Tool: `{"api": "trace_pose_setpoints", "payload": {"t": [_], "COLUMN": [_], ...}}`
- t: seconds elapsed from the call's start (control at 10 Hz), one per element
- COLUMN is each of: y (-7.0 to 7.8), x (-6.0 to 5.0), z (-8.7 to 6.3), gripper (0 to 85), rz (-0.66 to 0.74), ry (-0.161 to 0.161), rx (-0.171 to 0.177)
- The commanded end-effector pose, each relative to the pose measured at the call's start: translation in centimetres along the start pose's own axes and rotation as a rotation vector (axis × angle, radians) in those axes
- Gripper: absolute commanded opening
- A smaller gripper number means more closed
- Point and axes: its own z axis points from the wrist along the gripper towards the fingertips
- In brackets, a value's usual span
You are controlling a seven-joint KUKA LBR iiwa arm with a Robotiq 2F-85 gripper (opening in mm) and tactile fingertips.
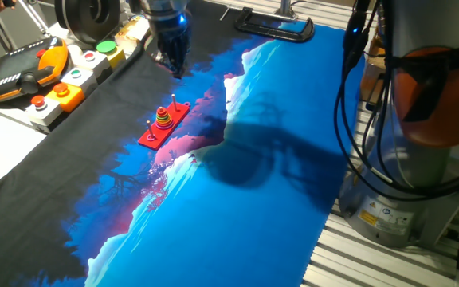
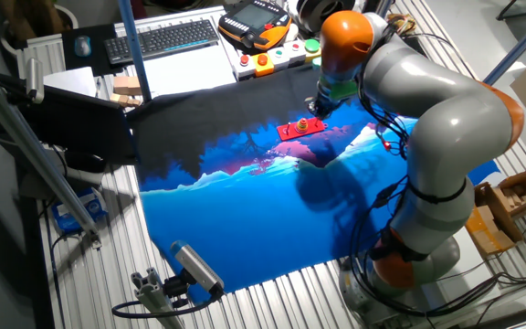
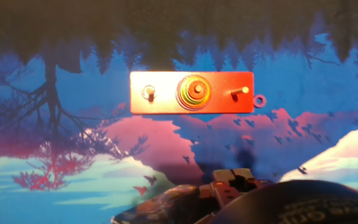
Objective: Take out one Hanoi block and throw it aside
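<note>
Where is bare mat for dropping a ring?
Free: the wide blue mat on the near side of the red base. Crowded: beside the base's end, where the small red ring lies, and the button boxes off the mat.

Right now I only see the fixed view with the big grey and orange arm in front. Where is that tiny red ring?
Observer: The hand view shows the tiny red ring lying on the mat, right beside one short end of the red base.
Operator: So where is the pincer?
Observer: In the one fixed view the pincer hangs high over the mat, near the base.
</note>
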Motion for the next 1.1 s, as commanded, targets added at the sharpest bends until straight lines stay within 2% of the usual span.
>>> {"api": "trace_pose_setpoints", "payload": {"t": [0.0,0.2,0.5,0.8,1.0], "y": [0.2,0.2,0.7,1.1,1.5], "x": [-0.3,-0.6,-0.7,-0.9,-1.7], "z": [0.8,1.4,2.6,3.5,4.0], "gripper": [0.7,0.7,0.7,0.7,0.7], "rz": [0.004,0.018,0.062,0.15,0.187], "ry": [-0.005,-0.008,-0.027,-0.031,-0.038], "rx": [-0.002,-0.01,-0.003,-0.014,0.008]}}
